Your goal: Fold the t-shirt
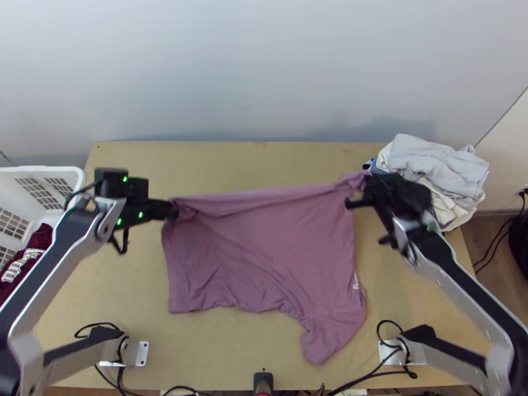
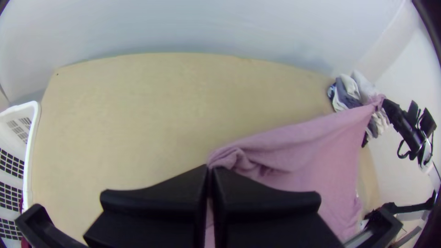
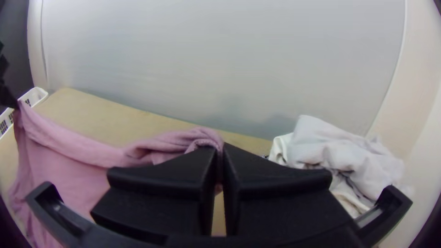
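Observation:
The mauve t-shirt hangs between both grippers, its upper edge stretched across and its lower part reaching down over the table. My left gripper is shut on the upper left corner; in the left wrist view the cloth comes out bunched from between the fingertips of this gripper. At the upper right corner is my right gripper, and in the right wrist view this gripper is shut on a bunched bit of the shirt. Some white print lies near the shirt's right edge.
A white basket with dark red cloth stands at the table's left. A pile of light grey and white clothes lies at the back right corner, close by the right gripper. Bare wood of the table shows behind the shirt.

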Motion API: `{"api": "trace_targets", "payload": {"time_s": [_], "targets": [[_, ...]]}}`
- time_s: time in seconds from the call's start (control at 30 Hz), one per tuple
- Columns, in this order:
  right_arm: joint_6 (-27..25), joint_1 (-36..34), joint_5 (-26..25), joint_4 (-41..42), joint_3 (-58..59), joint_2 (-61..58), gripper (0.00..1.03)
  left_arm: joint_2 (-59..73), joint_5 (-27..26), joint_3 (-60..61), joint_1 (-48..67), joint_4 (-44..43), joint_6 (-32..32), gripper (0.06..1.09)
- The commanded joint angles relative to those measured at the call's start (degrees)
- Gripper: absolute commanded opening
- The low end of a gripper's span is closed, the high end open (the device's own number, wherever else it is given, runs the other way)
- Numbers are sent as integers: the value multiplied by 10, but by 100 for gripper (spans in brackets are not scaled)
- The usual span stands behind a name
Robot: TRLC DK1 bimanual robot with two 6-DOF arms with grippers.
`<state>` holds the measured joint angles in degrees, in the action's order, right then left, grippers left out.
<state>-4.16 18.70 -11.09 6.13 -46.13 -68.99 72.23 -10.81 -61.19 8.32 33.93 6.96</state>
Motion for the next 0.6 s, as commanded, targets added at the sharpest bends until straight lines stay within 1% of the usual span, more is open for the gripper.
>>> {"api": "trace_targets", "payload": {"time_s": [0.0,0.07,0.27,0.5,0.53,0.57], "targets": [[38,1,-2,48,-113,-211,3,172,-11,-65,-56,-76,-3,10],[48,1,-2,47,-149,-258,3,217,-12,-89,-61,-89,-3,10],[54,1,-2,36,-229,-361,3,328,-12,-157,-67,-121,4,10],[77,-7,-2,27,-278,-432,3,416,-12,-219,-74,-155,41,11],[78,-7,-2,27,-282,-439,3,426,-12,-227,-77,-157,47,16],[78,-7,-2,27,-286,-443,3,438,-12,-241,-79,-157,54,27]]}}
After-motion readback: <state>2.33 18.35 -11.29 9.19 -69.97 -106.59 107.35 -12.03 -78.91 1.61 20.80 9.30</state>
